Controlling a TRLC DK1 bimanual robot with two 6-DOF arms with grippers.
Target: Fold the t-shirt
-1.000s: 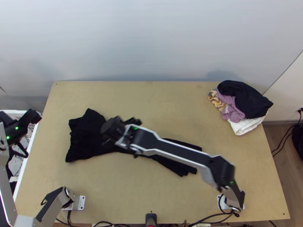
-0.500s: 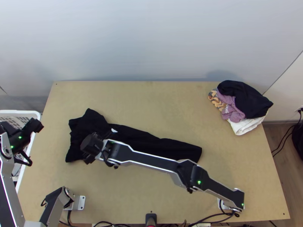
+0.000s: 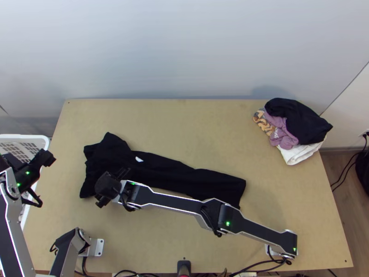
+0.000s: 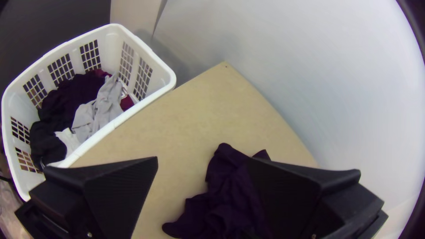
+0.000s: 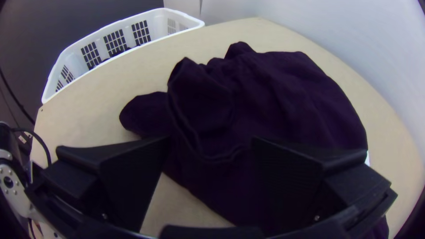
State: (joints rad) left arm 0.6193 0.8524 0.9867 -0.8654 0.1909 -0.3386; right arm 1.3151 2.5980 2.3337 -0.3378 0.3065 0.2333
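The black t-shirt [image 3: 152, 170] lies as a long, narrow strip across the table, its left end bunched and wrinkled, a small white patch near the middle. My right gripper [image 3: 110, 187] is over the lower edge of that bunched end; in the right wrist view the right gripper [image 5: 210, 155] is open above the rumpled cloth [image 5: 283, 102]. At the table's left edge hangs my left gripper [image 3: 44, 159], beside the basket. The left wrist view has the left gripper [image 4: 201, 177] open, with part of the shirt [image 4: 226, 194] farther off beyond its fingers.
A white basket [image 4: 137, 104] with dark, grey and red clothes stands against the table's left side. On the far right corner lies a pile of clothes [image 3: 300, 122], black, purple, patterned and white. Bare wood [image 3: 184, 124] stretches behind the shirt.
The right arm has drawn left and toward the near edge, uncovering the shirt's middle and white patch. My left gripper has shifted slightly right and nearer. The shirt's left end looks the same.
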